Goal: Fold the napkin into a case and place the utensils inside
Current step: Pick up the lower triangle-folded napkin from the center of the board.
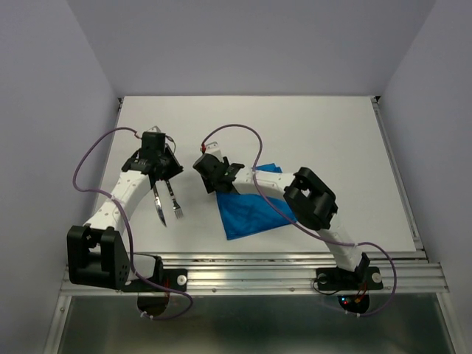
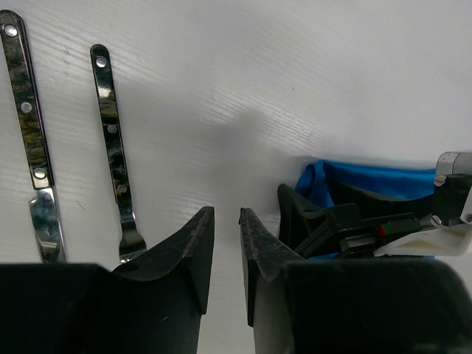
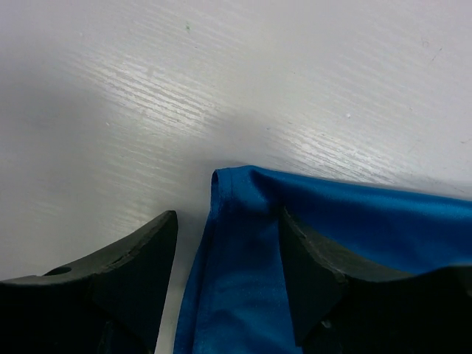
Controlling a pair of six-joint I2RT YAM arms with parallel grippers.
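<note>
Right wrist view: bright blue napkin (image 3: 369, 221), creased, corner bunched up.

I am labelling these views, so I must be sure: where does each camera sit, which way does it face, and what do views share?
Top external: above and behind the bases, facing down on the table; left arm and right arm show.
Left wrist: on the left arm, facing the tabletop; left gripper shows, knife and fork beyond.
Right wrist: on the right arm, facing down; right gripper open around the napkin edge.
Shared: all three show the napkin.
</note>
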